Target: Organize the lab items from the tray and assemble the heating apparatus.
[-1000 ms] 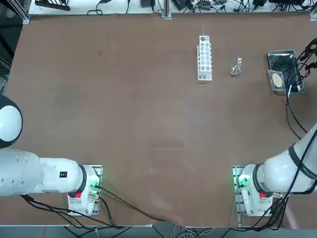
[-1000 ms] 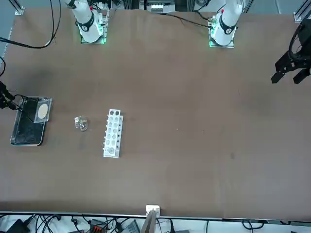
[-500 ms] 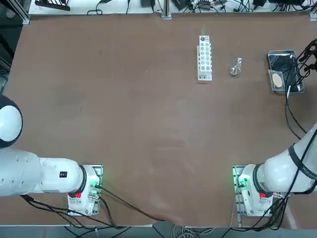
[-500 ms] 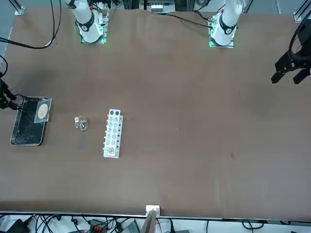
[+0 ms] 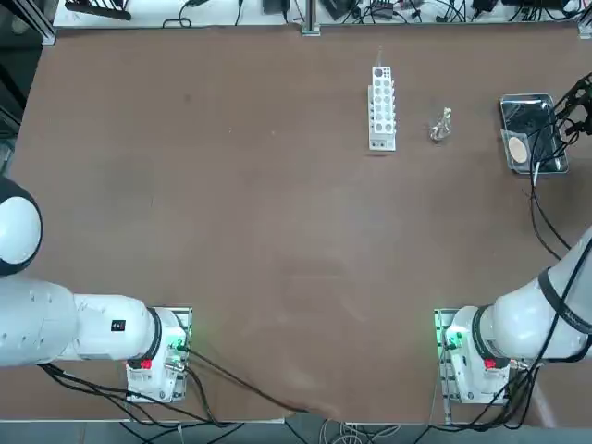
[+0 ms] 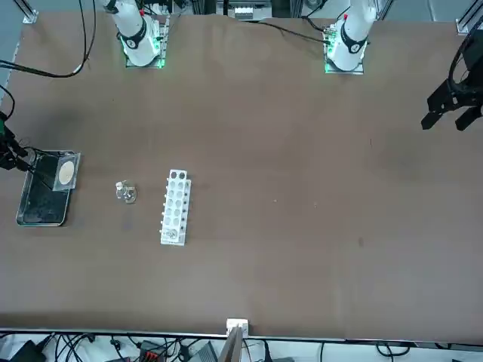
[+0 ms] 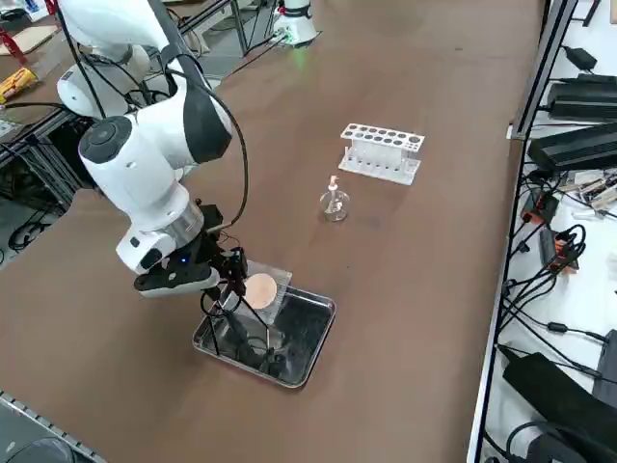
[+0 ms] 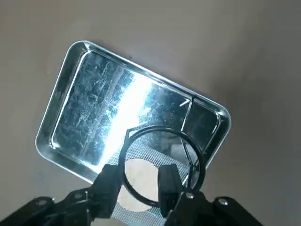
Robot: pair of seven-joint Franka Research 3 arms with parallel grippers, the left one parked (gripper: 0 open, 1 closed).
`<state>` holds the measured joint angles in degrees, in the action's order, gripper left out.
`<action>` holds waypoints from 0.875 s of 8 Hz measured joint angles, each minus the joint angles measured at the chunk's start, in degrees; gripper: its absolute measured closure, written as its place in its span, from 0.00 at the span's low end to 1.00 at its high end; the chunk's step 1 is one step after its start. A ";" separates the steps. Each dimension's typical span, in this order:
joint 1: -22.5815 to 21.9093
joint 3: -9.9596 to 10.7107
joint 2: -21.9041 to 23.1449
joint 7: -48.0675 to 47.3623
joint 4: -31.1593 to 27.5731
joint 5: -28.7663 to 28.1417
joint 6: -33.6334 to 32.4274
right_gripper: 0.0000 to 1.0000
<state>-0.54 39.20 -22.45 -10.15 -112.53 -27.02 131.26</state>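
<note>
Black wire stand (image 8: 160, 127) by right gripper (image 8: 140, 184), above tray (image 8: 52, 98)

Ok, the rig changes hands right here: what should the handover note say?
Right gripper: over the shiny metal tray, fingers apart at the black wire stand's ring; contact unclear.
Round tan disc: on the square mesh, at the tray's end.
Done: clear glass burner upright on the table, near the white holed rack.
Left: stand, mesh and disc to assemble with the burner.

Top and front views sharing one tabletop (image 5: 277, 231)
</note>
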 joint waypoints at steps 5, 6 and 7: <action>-0.19 -1.00 -1.15 0.10 -0.01 0.00 1.86 0.54; -0.21 -1.08 -1.19 0.31 -0.01 0.00 1.96 0.55; -0.20 -1.12 -1.21 1.27 -0.01 0.00 2.01 0.55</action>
<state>-0.74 38.08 -23.66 -8.87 -112.54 -27.02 133.27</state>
